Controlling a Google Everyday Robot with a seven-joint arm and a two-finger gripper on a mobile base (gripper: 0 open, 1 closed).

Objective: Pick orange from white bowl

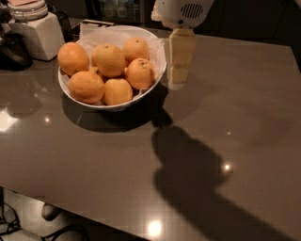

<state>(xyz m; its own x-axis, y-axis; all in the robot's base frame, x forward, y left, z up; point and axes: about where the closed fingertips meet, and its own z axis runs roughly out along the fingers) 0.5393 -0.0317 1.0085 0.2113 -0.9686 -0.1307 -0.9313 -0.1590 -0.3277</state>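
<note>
The white bowl (pixel 109 105) stands at the back left of the glossy grey table, lined with crinkled white paper (pixel 101 35). It holds at least seven oranges. One orange (pixel 110 60) sits on top in the middle, and another orange (pixel 136 48) lies at the back right. The orange with dark specks (pixel 139 74) lies nearest the right rim. My gripper (pixel 177 81) hangs straight down from its white wrist (pixel 181 12), just right of the bowl's right rim and well above the table. It holds nothing.
A white boxy container with a lid (pixel 40 29) stands at the back left, with a dark object (pixel 11 47) beside it. The table's front edge (pixel 70 200) runs diagonally across the lower left. The arm's shadow (pixel 197 174) falls on the table.
</note>
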